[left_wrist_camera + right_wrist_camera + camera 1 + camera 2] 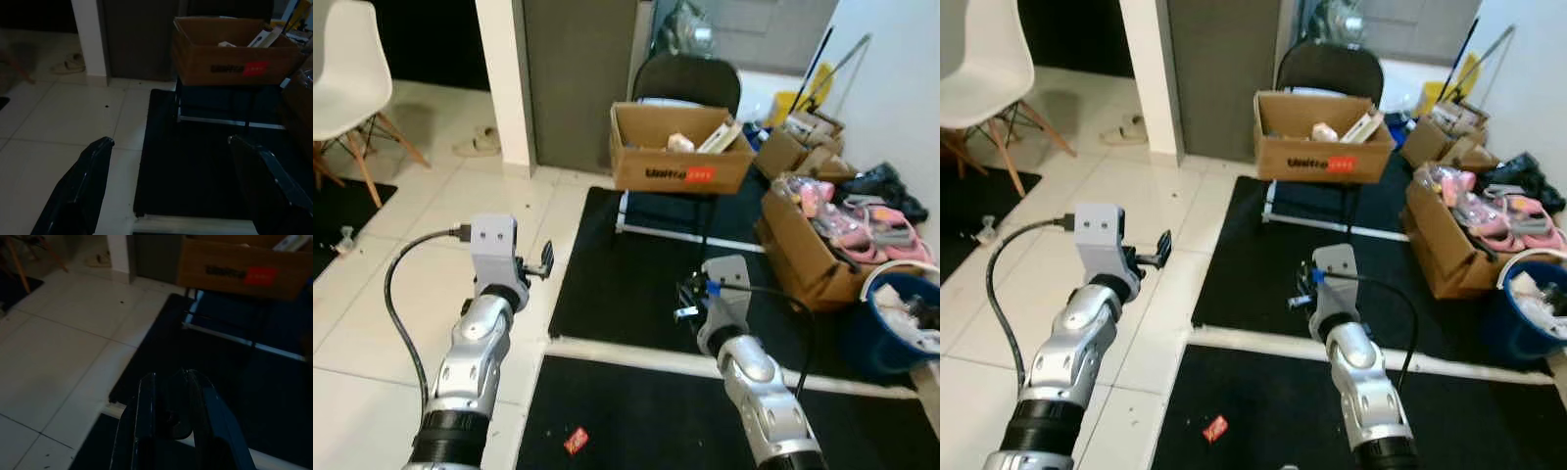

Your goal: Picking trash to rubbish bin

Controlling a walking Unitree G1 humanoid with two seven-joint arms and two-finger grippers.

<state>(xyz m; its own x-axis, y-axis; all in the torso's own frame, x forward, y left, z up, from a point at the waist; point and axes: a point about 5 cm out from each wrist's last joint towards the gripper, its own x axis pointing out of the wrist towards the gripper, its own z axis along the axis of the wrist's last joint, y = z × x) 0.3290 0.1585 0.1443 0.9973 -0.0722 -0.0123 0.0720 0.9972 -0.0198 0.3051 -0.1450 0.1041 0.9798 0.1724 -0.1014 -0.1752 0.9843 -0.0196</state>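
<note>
On the near black mat (636, 411), a red wrapper (576, 440) lies between my arms. My left gripper (171, 191) is spread wide; my right gripper (171, 404) is clenched, empty. Risk: the flat wrapper may slip; the blue bin (891, 333) stands far right.

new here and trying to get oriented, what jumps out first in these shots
Two silver arms reach forward: the left pincer open above the white tiles, the right pincer shut above the black mat. Ahead, a cardboard box sits on a black chair. A small red wrapper lies on the near mat between the arms.
</note>
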